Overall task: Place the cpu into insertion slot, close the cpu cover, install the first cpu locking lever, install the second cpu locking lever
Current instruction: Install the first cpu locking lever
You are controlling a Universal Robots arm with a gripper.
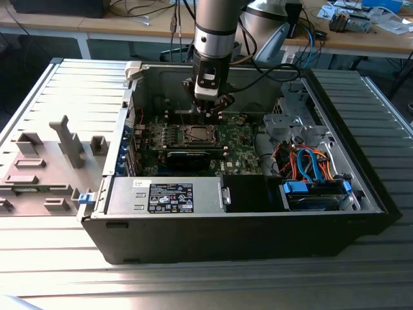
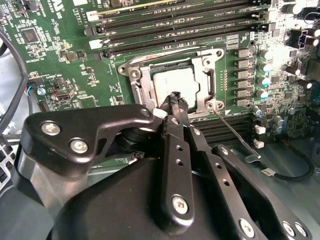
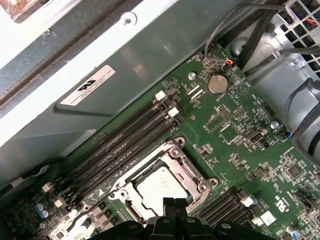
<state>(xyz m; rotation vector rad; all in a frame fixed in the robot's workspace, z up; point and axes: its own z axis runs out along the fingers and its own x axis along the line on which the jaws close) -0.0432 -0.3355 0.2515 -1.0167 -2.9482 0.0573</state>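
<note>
The cpu (image 2: 170, 82) (image 3: 156, 186) lies flat in the insertion slot (image 1: 197, 134), silver face up. The cpu cover (image 2: 209, 82) (image 3: 187, 167), a silver frame, lies down around it. One thin locking lever (image 2: 235, 131) sticks out loose from the socket's corner across the board. Another lever (image 2: 170, 52) runs along the socket's edge by the memory slots. My gripper (image 2: 176, 99) (image 3: 175, 203) (image 1: 208, 111) hangs just above the socket's edge. Its fingertips are pressed together and hold nothing.
Long memory slots (image 2: 175, 25) (image 3: 120, 150) flank the socket. A long black card (image 1: 190, 157) and the power supply (image 1: 164, 197) lie nearer the case front. Orange and blue cables (image 1: 306, 161) fill the exterior view's right. The case wall (image 3: 100, 75) rises close behind the board.
</note>
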